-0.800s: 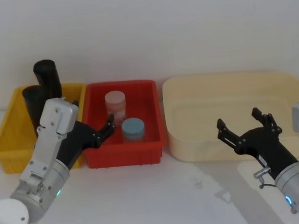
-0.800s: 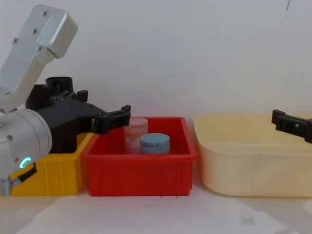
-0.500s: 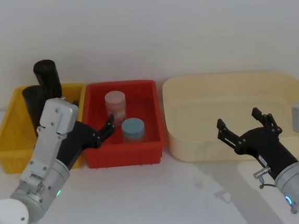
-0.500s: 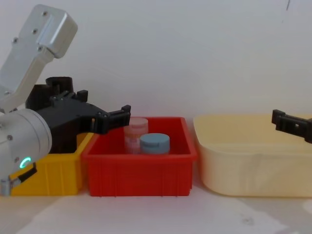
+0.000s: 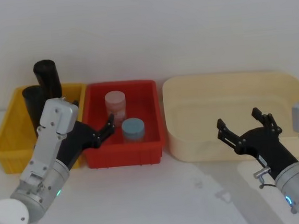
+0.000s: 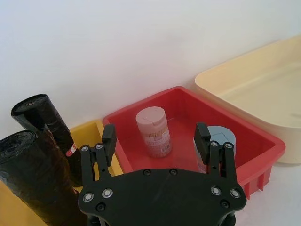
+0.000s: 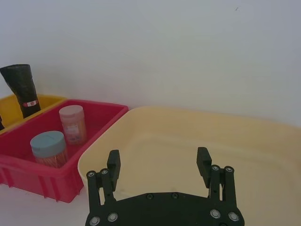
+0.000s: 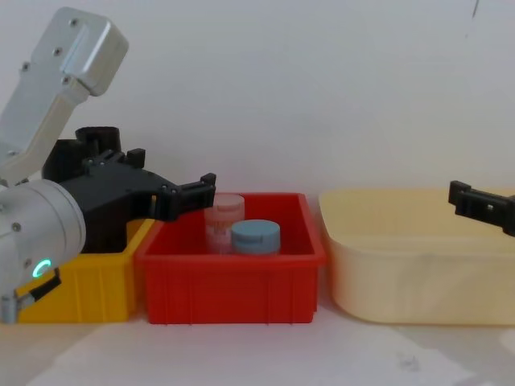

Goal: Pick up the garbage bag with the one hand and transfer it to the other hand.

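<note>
The garbage bag (image 5: 32, 104) is a thick black roll standing in the yellow bin (image 5: 5, 140), close to my left arm; it also shows in the left wrist view (image 6: 33, 179). My left gripper (image 5: 101, 131), on the green-ringed arm, is open and holds nothing. It hovers over the front left of the red bin, to the right of the bag and apart from it; its two fingers (image 6: 109, 136) stand wide. My right gripper (image 5: 237, 119), on the blue-ringed arm, hangs open and empty in front of the beige tub, as the right wrist view (image 7: 158, 157) also shows.
A thinner black roll (image 5: 47, 78) with a small red-and-white label stands behind the bag. The red bin (image 5: 149, 117) holds a pink jar (image 5: 115, 105) and a blue-lidded jar (image 5: 133, 128). A large beige tub (image 5: 230, 81) sits at the right. A white wall lies behind.
</note>
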`<state>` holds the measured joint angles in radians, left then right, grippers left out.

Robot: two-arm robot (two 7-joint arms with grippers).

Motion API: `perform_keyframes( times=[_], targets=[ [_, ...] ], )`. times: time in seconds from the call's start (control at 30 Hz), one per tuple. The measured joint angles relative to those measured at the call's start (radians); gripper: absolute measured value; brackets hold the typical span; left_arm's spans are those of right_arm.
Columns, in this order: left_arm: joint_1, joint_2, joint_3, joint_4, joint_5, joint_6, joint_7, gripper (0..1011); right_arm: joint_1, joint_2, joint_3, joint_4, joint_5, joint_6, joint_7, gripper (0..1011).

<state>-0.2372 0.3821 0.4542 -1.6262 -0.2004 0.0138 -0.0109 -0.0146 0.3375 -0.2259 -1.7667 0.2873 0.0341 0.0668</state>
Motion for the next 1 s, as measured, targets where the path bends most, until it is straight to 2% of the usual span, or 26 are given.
perform_keyframes(
  times=[1.0],
  targets=[
    [0.0,0.0,0.0,0.0,0.0,0.0,0.0,1000,0.0,0.0,0.0,0.0,0.0,0.0,0.0,1000]
  ],
)
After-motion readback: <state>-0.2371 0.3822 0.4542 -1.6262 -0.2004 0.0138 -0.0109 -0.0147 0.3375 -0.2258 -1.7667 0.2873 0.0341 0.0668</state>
